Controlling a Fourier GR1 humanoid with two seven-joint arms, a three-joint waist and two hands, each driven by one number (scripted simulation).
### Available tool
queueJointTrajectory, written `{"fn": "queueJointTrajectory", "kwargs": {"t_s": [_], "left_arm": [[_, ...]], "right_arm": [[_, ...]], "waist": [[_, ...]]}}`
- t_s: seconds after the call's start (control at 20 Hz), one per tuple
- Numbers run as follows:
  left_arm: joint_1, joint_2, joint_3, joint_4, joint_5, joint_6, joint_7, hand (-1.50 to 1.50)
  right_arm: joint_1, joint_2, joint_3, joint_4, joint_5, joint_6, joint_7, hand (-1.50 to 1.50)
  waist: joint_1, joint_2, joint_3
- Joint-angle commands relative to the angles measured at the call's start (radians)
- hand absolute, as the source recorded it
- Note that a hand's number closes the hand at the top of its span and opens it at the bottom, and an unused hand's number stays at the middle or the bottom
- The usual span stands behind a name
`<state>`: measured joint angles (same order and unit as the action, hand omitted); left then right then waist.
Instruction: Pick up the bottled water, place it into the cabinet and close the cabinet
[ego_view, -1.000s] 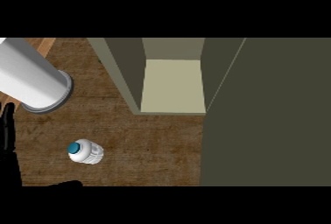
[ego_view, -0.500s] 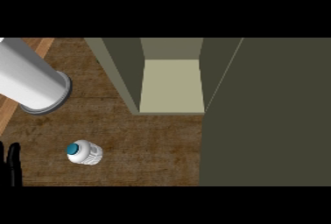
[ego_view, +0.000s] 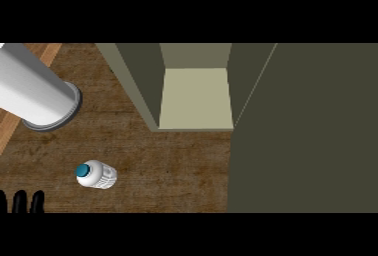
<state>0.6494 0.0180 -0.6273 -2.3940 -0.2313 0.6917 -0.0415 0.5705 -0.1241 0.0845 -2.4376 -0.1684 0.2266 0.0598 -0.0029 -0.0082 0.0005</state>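
Fingers of left hand (ego_view: 21, 201), straight and apart, now only at near-left edge, lower than 1 second ago. Bottled water (ego_view: 96, 175) stands untouched, near-left of open cabinet (ego_view: 196, 97); grasp pending.

The left hand (ego_view: 21, 201) has sunk toward the seven o'clock corner of the view. A second ago it reached up along the left edge at about eight o'clock, with a dark shape beside it on the lower edge; half a second ago it was shorter. Only dark fingertips now show above the bottom band.
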Motion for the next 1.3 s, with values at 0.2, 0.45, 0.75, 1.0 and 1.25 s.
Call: {"fn": "queueJointTrajectory", "kwargs": {"t_s": [0.2,0.45,0.75,1.0,1.25], "left_arm": [[0.042,0.046,-0.035,-0.028,-0.037,0.065,-0.059,-1.5],[0.013,0.047,0.008,0.033,0.037,0.084,-0.07,-1.5],[-0.018,0.063,0.134,0.071,0.175,0.057,-0.073,-1.5],[-0.05,0.034,0.287,0.211,0.379,-0.023,-0.188,-1.5],[-0.115,0.003,0.336,0.397,0.399,-0.054,-0.258,-1.5]], "right_arm": [[0.186,-0.015,-0.033,-0.167,-0.118,0.071,-0.037,-1.5],[0.24,0.002,-0.021,-0.161,-0.06,0.101,-0.114,-1.5],[0.253,-0.01,-0.02,-0.189,-0.09,0.111,-0.1,-1.5],[0.33,0.003,-0.013,-0.18,-0.075,0.145,-0.164,-1.5],[0.381,0.023,0.047,-0.224,-0.028,0.146,-0.166,-1.5]], "waist": [[-0.01,0.001,0.0],[-0.011,0.003,-0.001],[-0.005,0.005,-0.002],[-0.006,0.002,-0.003],[-0.009,0.006,-0.003]]}}
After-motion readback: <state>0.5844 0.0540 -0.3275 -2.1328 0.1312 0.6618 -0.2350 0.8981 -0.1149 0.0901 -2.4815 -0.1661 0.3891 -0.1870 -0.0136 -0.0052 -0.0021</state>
